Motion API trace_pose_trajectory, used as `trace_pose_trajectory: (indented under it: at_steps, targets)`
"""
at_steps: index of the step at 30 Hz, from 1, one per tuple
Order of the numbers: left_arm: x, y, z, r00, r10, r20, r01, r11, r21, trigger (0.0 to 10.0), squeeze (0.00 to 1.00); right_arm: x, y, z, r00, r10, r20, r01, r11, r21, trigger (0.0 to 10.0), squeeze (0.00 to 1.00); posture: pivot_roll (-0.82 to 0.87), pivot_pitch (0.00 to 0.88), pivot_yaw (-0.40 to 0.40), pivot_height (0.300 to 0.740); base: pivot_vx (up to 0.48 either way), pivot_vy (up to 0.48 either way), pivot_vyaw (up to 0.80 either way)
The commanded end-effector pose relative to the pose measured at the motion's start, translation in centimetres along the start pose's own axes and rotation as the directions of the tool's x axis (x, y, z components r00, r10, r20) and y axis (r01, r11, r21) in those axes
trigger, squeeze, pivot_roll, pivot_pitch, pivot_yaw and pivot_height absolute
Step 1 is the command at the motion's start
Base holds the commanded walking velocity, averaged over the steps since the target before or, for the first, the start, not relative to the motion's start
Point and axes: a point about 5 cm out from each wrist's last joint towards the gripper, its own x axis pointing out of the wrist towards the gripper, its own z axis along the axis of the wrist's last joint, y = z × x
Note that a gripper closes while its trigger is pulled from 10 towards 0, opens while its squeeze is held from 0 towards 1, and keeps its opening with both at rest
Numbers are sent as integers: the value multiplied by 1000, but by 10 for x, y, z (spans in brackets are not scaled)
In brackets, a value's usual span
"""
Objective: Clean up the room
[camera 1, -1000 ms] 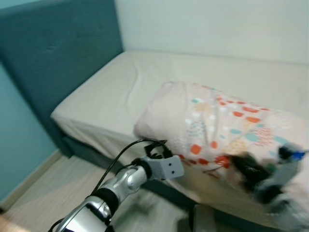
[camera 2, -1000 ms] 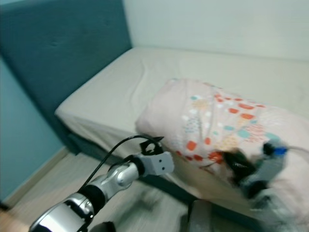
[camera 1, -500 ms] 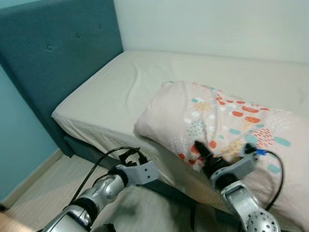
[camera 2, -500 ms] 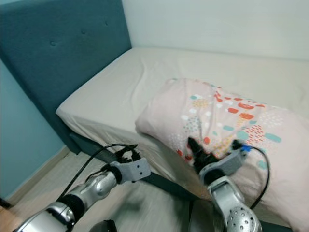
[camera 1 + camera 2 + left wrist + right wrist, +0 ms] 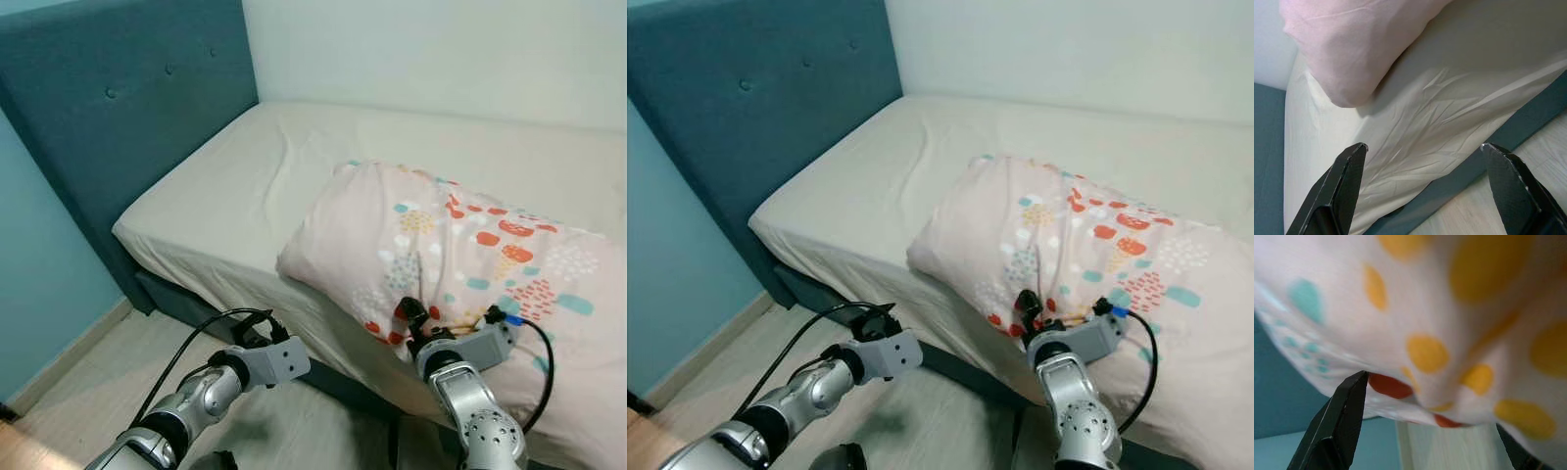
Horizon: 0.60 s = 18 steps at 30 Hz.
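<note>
Up front, from my head cameras, a plump pillow (image 5: pixel 460 257) lies on the bed (image 5: pixel 294 166), near its front edge and well away from the headboard (image 5: pixel 108 117). Its cover is pale pink cotton, soft and rumpled, printed with red, teal, yellow and white dabs. The sheet under it is cream and creased; the headboard is teal fabric with sunken buttons, and the floor (image 5: pixel 88 382) is light wood planks. My right gripper (image 5: pixel 410 318) is at the pillow's near edge with its black fingers against the printed cloth. My left gripper (image 5: pixel 884 328) hangs over the floor in front of the bed frame, touching nothing.

Along my left wrist, two blunt black fingers (image 5: pixel 1339 188) stand wide apart, jaws spread with nothing between them. Past them are the rounded pink pillow corner, the wrinkled cream sheet draping the mattress side, and the dark frame.

Along my right wrist, the spotted cloth bulges close and blurred between my spread jaws; I cannot tell whether they pinch it.
</note>
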Motion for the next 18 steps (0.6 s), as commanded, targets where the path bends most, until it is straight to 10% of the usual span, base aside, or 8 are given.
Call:
trace_pose_trajectory:
  at_steps: [1,18]
  targets:
    - [-4,3,-6,1000,-3,-11,3,1000,20,10000,0,3,14,-41,994,-5,-105,18,992,122,10000,1000,-51,27,74,422,0,0,0]
    - [-8,-6,-6,1000,-25,4,25,1000,16,10000,0,-18,25,-72,976,-84,-200,104,990,93,10000,1000,-50,35,62,422,0,0,0]
